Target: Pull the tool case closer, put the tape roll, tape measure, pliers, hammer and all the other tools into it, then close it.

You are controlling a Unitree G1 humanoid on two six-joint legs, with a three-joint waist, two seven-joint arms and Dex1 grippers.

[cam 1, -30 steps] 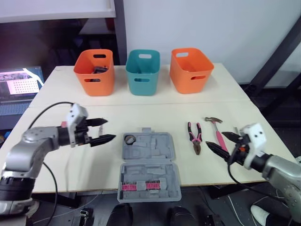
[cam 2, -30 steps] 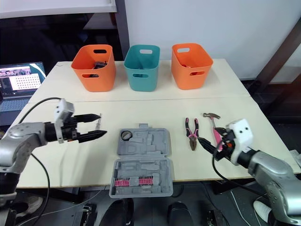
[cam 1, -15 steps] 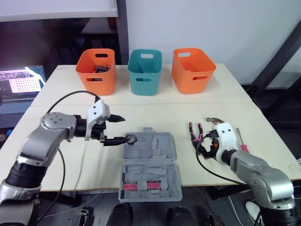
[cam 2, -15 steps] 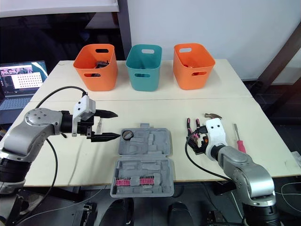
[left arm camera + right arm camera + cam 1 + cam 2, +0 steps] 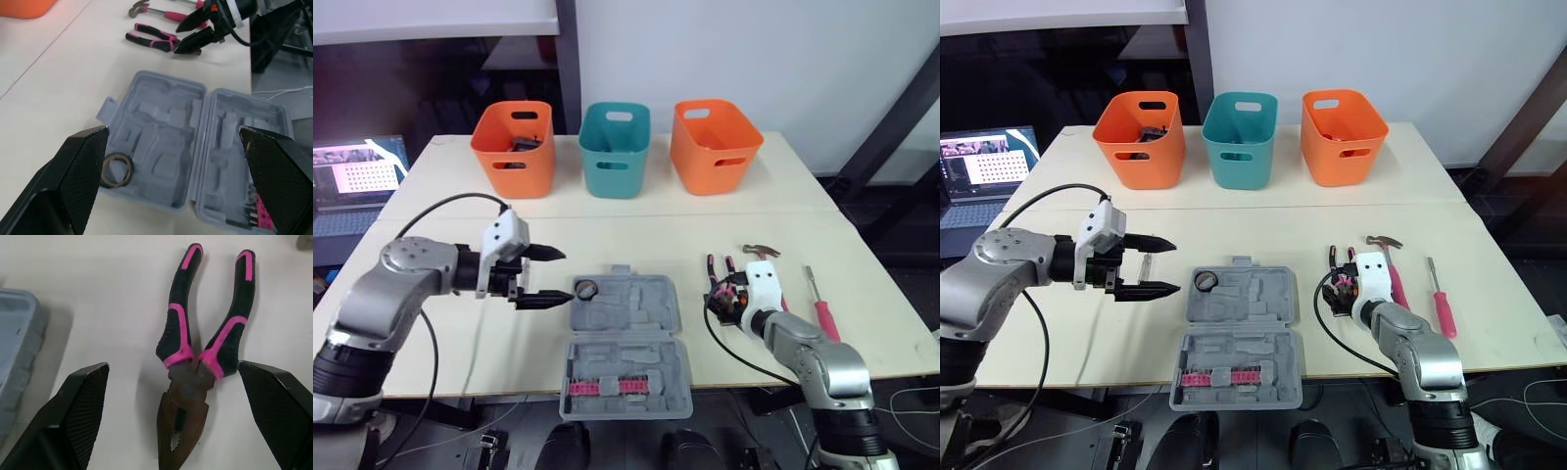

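Observation:
The grey tool case lies open near the table's front edge, with the tape roll in its far-left pocket. My left gripper hovers open just left of the case, level with the tape roll. Right of the case lie the pink-handled pliers. My right gripper is open low over them, one finger on each side. The hammer and a pink screwdriver lie further right. A small slender metal tool lies beside the left gripper.
Two orange bins and a teal bin stand in a row at the back of the table. A laptop sits off the table's left side. A seam crosses the tabletop in front of the bins.
My right gripper came down from above the hammer and screwdriver and now straddles the pliers. My left gripper moved right toward the case, then drew back slightly.

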